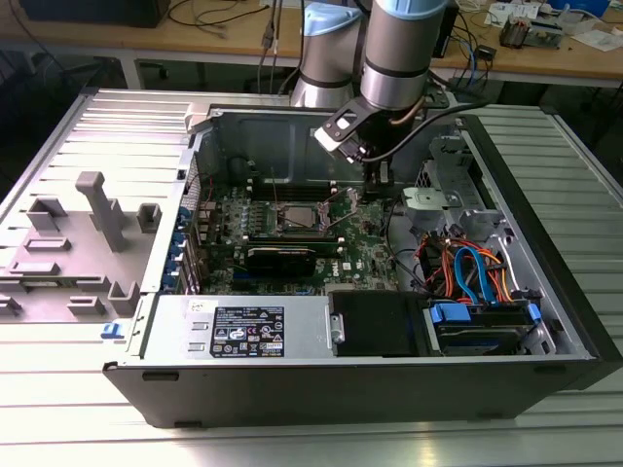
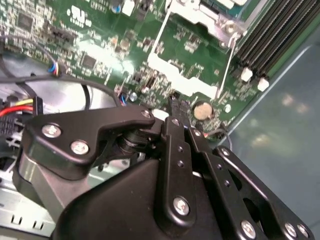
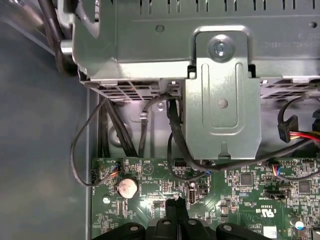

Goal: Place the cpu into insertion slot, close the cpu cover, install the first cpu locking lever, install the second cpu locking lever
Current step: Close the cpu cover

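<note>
In the exterior view, the arm reaches down into an open computer case (image 1: pixel 292 389) lying on its side. The gripper (image 1: pixel 371 187) hangs low over the green motherboard (image 1: pixel 365 248), close to the board's edge on the exterior view's right, beside the silver drive cage (image 1: pixel 438 199). The insertion slot (image 1: pixel 298 217) sits near the middle of the board, well apart from the gripper, with a silvery frame around a darker centre. From here I cannot tell whether the cpu lies in it.

In the second wrist view, the two black fingers (image 2: pixel 172 127) run side by side down to the board with no gap visible between them. The jaws are closed and hold nothing. The tips sit just above the board beside a round coin cell (image 2: pixel 202 110). The cpu cover (image 2: pixel 197 17) shows as silvery metal standing open at the socket, with a thin silvery rod (image 2: pixel 230 60) running along one side of it. Long black memory slots (image 2: pixel 272 37) with white latches lie just beyond the rod.

In the first wrist view, the fingertips (image 3: pixel 171 206) are pressed together over the green board near its edge by the drive cage. The coin cell (image 3: pixel 127 187) is near them to one side. Beyond the board's edge stands a grey metal bracket (image 3: pixel 222 95), with black cables (image 3: pixel 172 125) looping down from it to the board.
</note>
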Motion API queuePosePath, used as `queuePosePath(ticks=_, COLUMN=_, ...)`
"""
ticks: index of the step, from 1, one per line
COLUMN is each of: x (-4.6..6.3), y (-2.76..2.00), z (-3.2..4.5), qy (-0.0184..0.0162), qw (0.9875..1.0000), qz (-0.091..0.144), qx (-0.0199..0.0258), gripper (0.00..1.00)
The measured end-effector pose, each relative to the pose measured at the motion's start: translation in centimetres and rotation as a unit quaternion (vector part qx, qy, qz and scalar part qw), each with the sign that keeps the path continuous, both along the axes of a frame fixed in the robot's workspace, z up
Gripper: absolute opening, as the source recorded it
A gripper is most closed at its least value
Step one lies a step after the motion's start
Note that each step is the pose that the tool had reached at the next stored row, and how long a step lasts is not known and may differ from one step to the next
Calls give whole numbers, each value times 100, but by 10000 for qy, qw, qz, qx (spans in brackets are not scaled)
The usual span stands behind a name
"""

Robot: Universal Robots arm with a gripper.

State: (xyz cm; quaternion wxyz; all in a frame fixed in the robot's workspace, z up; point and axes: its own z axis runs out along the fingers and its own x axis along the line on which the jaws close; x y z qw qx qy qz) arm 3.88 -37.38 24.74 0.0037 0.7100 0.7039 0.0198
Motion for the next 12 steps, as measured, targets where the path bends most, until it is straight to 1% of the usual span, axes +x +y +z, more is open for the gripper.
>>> queuePosePath(ticks=2, x=-47, y=-1, z=-3, qy=1, qw=10000, qz=0, qx=-1, gripper=11)
queuePosePath(ticks=12, x=-53, y=0, z=-4, qy=1, qw=10000, qz=0, qx=12, gripper=11)
